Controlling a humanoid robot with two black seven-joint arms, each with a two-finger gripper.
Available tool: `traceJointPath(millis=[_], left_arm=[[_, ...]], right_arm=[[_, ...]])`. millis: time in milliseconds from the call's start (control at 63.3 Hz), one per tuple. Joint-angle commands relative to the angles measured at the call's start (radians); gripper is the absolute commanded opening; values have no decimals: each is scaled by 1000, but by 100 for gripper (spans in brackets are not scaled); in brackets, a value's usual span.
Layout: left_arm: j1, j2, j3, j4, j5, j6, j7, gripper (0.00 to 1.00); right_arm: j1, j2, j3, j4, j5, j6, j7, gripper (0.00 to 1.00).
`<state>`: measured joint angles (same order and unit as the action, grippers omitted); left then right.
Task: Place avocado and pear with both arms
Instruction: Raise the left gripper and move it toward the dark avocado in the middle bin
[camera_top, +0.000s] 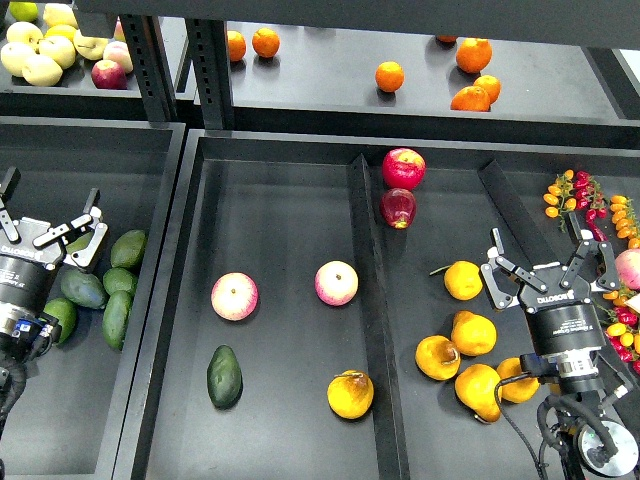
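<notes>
- Grippers: the left gripper and the right gripper are both seen spread open, and nothing is held in either.
- The dark green egg-shaped avocado and the golden-yellow plump pear are laid in the middle tray, well apart.
- A wrong fruit could be taken, because similar avocados and yellow pears are lying near each gripper.

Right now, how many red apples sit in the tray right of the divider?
2: one red apple at the tray's far end, another just in front of it. None seem hidden.
</notes>
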<state>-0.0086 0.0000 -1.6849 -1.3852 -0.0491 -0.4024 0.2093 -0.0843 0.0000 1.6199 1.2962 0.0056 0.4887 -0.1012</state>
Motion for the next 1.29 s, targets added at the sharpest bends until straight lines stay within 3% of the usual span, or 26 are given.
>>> traceJointPath(millis=[0, 95, 158, 584, 663, 726, 789, 947, 1279], left_arm=[[-1, 0, -6, 0, 0, -4, -1, 100], [1, 0, 10, 2, 2, -50, 13, 100], [2, 0, 10, 2, 3, -52, -1, 100], [2, 0, 17, 2, -1, -78, 33, 100], [1, 0, 17, 2, -1, -78, 114, 100], [-2, 0, 19, 2, -1, -72, 218, 100], [-13, 0, 20, 2, -1, -67, 275, 100], [-92, 1, 45, 2, -18, -18, 279, 98], [-312, 455, 391, 48, -161, 17, 279, 98]], right_arm=[[0, 0, 0, 0, 1, 0, 2, 100], [0, 0, 0, 0, 1, 0, 2, 100], [0, 0, 0, 0, 1, 0, 2, 100], [0, 0, -8, 0, 4, 0, 0, 100], [0, 0, -8, -1, 4, 0, 0, 100], [0, 0, -8, -1, 5, 0, 0, 100], [0, 0, -9, -1, 7, 0, 0, 100], [0, 0, -8, -5, 17, 0, 0, 100], [0, 0, -5, -8, 22, 0, -2, 100]])
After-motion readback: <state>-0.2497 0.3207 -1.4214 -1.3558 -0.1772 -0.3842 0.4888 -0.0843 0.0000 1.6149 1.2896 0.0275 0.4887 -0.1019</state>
